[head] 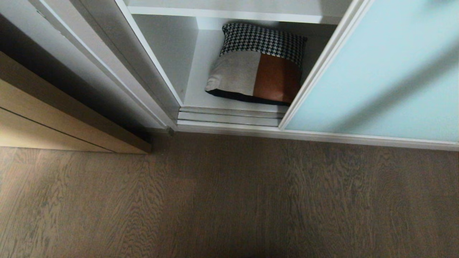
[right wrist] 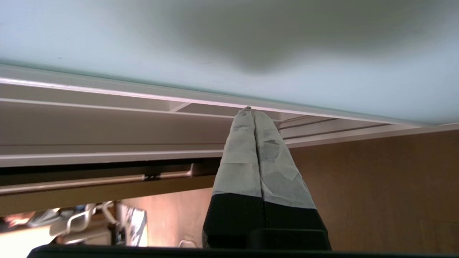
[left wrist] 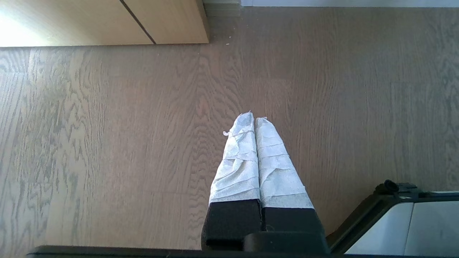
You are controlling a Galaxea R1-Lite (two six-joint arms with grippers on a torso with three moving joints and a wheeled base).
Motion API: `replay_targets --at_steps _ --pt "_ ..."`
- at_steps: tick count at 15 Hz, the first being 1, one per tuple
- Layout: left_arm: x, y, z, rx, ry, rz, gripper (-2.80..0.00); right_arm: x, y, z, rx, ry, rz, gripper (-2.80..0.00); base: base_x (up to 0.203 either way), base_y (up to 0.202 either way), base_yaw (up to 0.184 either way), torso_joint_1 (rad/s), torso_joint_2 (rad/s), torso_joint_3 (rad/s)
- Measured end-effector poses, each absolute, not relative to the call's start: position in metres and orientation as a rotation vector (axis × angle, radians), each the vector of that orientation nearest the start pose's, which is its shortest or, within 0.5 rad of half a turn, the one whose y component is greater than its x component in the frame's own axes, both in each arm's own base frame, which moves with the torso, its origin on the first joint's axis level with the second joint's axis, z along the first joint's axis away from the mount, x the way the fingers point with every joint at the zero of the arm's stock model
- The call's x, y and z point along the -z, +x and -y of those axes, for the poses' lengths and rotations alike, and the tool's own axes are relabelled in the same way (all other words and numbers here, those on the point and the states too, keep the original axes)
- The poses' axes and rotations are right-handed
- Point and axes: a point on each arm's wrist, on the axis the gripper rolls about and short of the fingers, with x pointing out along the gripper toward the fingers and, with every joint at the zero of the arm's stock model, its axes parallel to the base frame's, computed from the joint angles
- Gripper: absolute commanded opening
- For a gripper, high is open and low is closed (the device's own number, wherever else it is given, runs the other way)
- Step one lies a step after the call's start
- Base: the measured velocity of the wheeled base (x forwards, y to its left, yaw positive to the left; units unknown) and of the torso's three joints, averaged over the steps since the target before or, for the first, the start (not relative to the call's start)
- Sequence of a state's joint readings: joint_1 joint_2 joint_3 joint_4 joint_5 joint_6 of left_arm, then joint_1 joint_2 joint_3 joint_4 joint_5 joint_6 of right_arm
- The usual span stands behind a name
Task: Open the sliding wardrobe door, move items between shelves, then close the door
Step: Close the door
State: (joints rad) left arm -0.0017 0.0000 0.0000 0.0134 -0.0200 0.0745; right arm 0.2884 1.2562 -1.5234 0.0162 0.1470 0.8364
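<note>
Right gripper (right wrist: 254, 111) pinched together at sliding wardrobe door (right wrist: 229, 46) frame; cushion (head: 256, 64) on bottom shelf (head: 200, 94), right side; left gripper (left wrist: 255, 118) likewise together.

Both tools pinched closed: left tool (left wrist: 255, 120), right tool (right wrist: 252, 111).

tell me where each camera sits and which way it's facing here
Head view: on the head, looking down at the floor, the open wardrobe, the cushion and the sliding door; no robot part shows.
Left wrist view: behind the shut left gripper, facing the floor.
Right wrist view: behind the shut right gripper, aimed at the door's frame edge.
Shared: head and left wrist both show the floor and the tan wooden door; head and right wrist the sliding door.
</note>
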Motion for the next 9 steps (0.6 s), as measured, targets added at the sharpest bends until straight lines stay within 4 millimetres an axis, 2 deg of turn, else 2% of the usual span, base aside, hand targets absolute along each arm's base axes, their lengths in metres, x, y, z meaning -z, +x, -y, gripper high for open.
replay_targets --at_steps 9 --pt "-0.074 -0.023 0.000 0.022 0.074 -0.013 -2.80 -0.431 0.191 -0.067 -0.530 0.839 0.029 -2.80 0.000 0.000 0.000 0.000 0.00 0.000"
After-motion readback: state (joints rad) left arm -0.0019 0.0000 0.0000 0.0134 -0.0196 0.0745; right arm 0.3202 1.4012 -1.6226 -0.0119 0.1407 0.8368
